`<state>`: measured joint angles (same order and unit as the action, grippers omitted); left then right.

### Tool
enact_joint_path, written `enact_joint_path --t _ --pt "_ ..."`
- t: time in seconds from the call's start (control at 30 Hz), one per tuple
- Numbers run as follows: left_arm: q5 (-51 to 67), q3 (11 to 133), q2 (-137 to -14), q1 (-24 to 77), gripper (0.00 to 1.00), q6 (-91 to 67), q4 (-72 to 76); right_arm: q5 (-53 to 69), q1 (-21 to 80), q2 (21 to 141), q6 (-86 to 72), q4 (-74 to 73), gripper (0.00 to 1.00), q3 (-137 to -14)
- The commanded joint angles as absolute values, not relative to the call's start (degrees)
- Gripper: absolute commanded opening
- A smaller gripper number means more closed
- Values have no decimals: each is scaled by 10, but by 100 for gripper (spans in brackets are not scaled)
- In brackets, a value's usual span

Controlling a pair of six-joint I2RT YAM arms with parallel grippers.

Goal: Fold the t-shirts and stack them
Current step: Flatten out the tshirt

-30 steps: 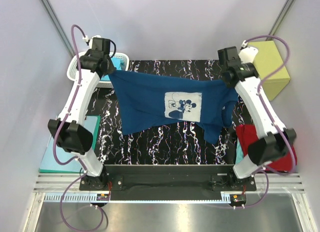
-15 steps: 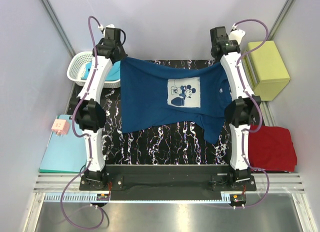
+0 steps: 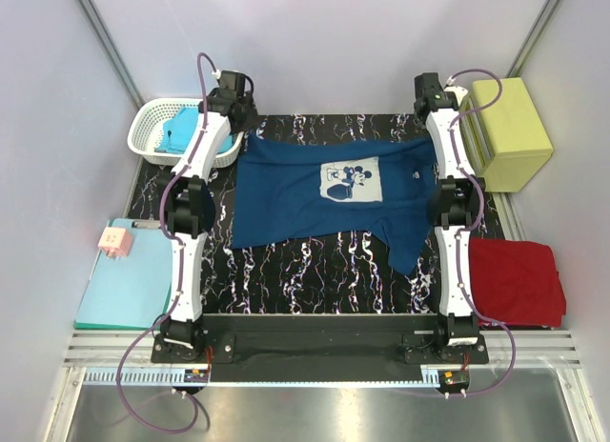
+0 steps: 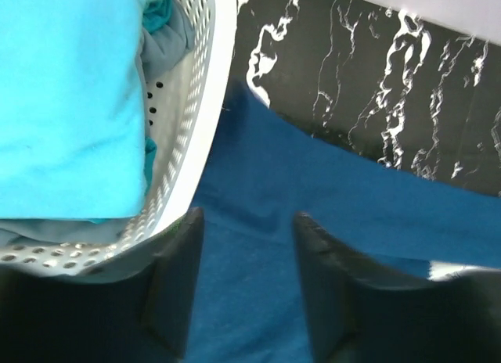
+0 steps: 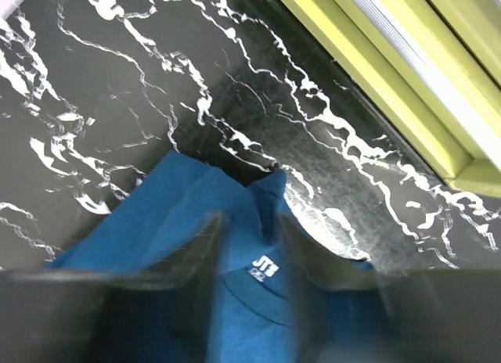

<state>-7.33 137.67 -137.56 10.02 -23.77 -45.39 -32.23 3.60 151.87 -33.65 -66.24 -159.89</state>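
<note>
Lying spread on the black marbled tabletop (image 3: 315,271), the navy t-shirt (image 3: 315,199) shows its pale mouse print face up. The left hand (image 4: 246,222) hovers over the shirt's far left corner beside the white basket (image 3: 143,137), fingers parted and gripping nothing. The right hand (image 5: 250,230), blurred, hangs over the collar near the yellow-green box (image 3: 515,128), fingers narrowly apart with cloth showing in the gap. 1 turquoise t-shirt (image 3: 181,130) lies in the basket; 1 red t-shirt (image 3: 515,280) sits folded at the right
</note>
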Motion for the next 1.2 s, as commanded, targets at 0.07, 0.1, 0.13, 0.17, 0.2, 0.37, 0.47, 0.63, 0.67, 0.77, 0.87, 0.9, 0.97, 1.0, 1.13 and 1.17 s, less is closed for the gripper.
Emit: enact_joint_path --t 0.07,0.1,0.13,0.17,0.2,0.37,0.47,0.63,0.67,0.77,0.87,0.9,0.97,1.0,1.13,1.17 --pt "-104 1400 -1260 128 87 -219 -419 -295 52 1391 -312 -633 62 -1586" --pt "-110 1382 -1245 135 91 -218 -419 -296 56 1370 -309 -629 65 -1567" --pt "-117 1369 -1212 153 95 -214 -418 -297 67 1328 -309 -628 67 -1524" --pt "-121 1352 -1196 163 99 -214 -414 -291 72 1306 -310 -625 68 -1500" --pt "-124 1303 -1179 175 99 -214 -408 -289 77 1283 -312 -623 69 -1470" --pt "-156 1040 -1017 264 99 -216 -310 -227 128 1065 -323 -499 68 -1105" --pt "-129 896 -953 285 99 -263 -294 -204 155 948 -351 -442 64 -900" --pt "-148 745 -863 328 99 -288 -296 -203 192 846 -370 -458 59 -738" --pt "-155 718 -853 334 99 -291 -297 -202 194 836 -371 -464 58 -724" --pt "-149 687 -834 344 99 -294 -301 -213 197 800 -389 -469 54 -676" --pt "-147 683 -848 344 98 -285 -314 -207 196 781 -397 -453 52 -633" --pt "-151 691 -868 344 97 -279 -326 -202 196 787 -399 -454 52 -627" --pt "-156 707 -890 344 97 -274 -362 -198 197 800 -402 -474 51 -634" --pt "-163 705 -893 344 97 -272 -363 -197 199 810 -399 -475 51 -636" --pt "-146 686 -904 335 98 -287 -338 -197 199 850 -371 -475 51 -652" --pt "-136 688 -920 331 98 -290 -336 -195 199 859 -365 -475 51 -658"
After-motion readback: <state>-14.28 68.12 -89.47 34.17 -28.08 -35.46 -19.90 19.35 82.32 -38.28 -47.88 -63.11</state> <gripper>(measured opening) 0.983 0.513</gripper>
